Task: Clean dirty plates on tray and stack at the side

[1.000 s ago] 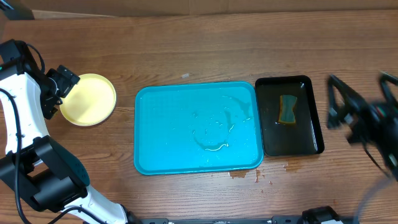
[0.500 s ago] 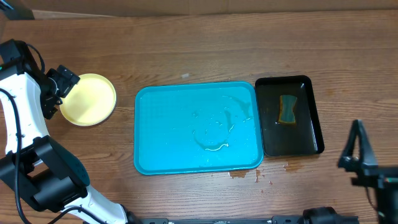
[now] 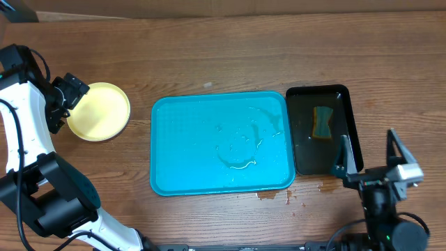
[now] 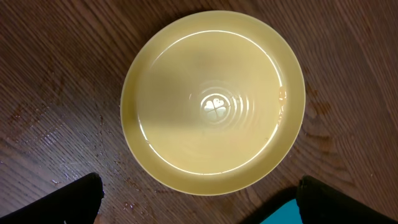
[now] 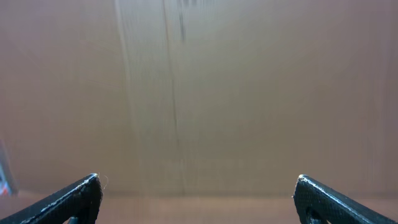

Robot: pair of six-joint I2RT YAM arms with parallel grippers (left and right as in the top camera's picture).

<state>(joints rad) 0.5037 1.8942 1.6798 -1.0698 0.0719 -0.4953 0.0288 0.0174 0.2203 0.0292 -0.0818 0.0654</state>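
One pale yellow plate [image 3: 99, 111] lies on the wooden table left of the turquoise tray [image 3: 174, 167]. The tray holds no plates, only a film of water. My left gripper [image 3: 74, 93] hovers open at the plate's upper-left rim and holds nothing. In the left wrist view the plate [image 4: 212, 99] fills the middle, wet and glossy, and the left gripper [image 4: 199, 208] stands wide below it. My right gripper [image 3: 369, 152] is open near the front right of the table, beside the black tray. In its own view the right gripper [image 5: 199, 199] is empty, facing a blurred brown wall.
A narrow black tray [image 3: 352, 139] with a yellow-green sponge [image 3: 322, 122] sits right of the turquoise tray. Small water spots [image 3: 268, 196] mark the table in front of the trays. A corner of the turquoise tray [image 4: 283, 214] shows in the left wrist view.
My right arm has come down and turned, staying near the black tray. The left arm and the plate have not moved.
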